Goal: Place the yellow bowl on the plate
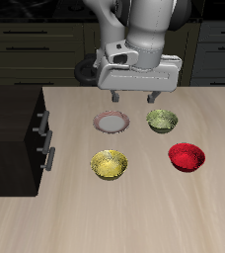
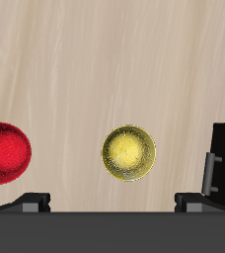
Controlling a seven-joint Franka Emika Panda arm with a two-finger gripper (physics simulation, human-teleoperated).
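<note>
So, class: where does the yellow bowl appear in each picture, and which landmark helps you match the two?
Exterior view: the yellow bowl sits nearer the table's front edge than the plate.
Wrist view: the yellow bowl lies on bare wood.
Shared landmark: the red bowl beside it.

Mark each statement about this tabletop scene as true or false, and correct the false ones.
1. The small bright-yellow bowl sits on the flat pink-rimmed plate. False: it rests on the table, nearer the front edge than the plate.
2. The two-finger gripper holds nothing. True.
3. The glossy red bowl is stacked inside the olive-green bowl. False: they stand apart.
4. The plate is empty. True.
</note>
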